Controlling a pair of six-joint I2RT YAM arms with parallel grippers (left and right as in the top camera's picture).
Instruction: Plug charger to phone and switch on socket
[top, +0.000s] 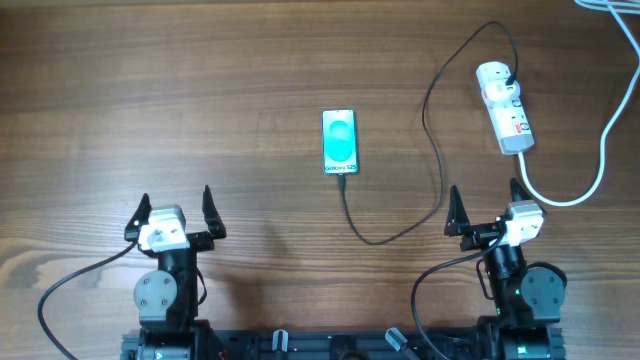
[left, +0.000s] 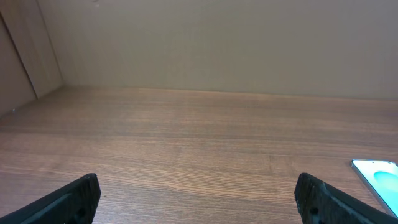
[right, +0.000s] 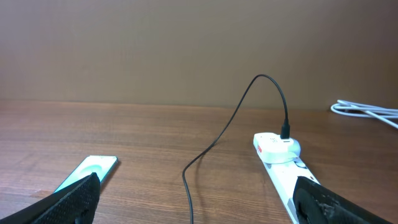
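The left gripper (top: 175, 203) and right gripper (top: 485, 198) are held wide apart. Open table (top: 180, 100) is seen left of the phone (top: 340, 141).

Brown wood-grain table (top: 200, 90), plain beige wall (left: 217, 43) behind, soft even light

Cyan phone (top: 340, 142) (white socket (top: 505, 106))
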